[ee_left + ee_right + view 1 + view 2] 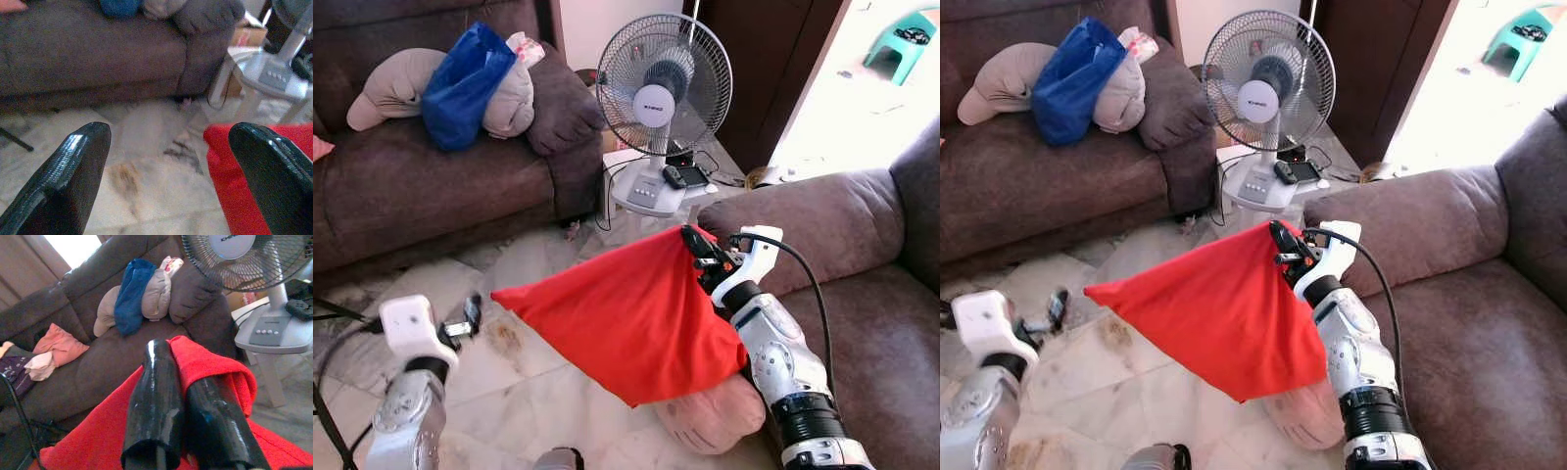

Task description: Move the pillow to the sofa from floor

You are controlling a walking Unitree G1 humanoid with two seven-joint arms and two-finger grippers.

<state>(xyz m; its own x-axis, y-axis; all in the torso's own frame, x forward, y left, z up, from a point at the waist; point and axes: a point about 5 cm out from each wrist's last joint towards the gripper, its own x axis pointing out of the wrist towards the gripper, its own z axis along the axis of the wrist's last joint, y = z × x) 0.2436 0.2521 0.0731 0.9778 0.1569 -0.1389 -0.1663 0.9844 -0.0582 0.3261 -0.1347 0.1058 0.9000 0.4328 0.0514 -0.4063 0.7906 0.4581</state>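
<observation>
The pillow (626, 318) is a bright red, soft cloth thing, hanging as a slack, wrinkled triangle with one corner drawn up high, one pointing out toward the robot's left and one sagging low. It hangs clear of the pale marble floor (529, 382), just beside the arm of the near sofa (862, 294), a brown one with a suede-like nap. The right gripper (697, 247) holds the top corner: in the right wrist view its two glossy black fingers (156, 396) are pressed together with a fold of red cloth bunched between and over them. The silver right arm reaches up and forward from the lower right, a black cable looping off its wrist. Under the red cloth a pinkish, rounded cushion (715, 416) lies on the floor against the sofa base, mostly covered, so its full shape cannot be made out. The left gripper (468, 318) is held low over the floor at the robot's left, its fingers spread well apart and holding nothing; the pillow's edge shows behind one finger in the left wrist view, but whether they touch cannot be told. Across the room a second brown sofa (421, 186) carries a heap of beige cushions (401, 88) and a blue bag (462, 86). A white table fan (661, 98) with a round wire cage stands on a small white table between the sofas.
</observation>
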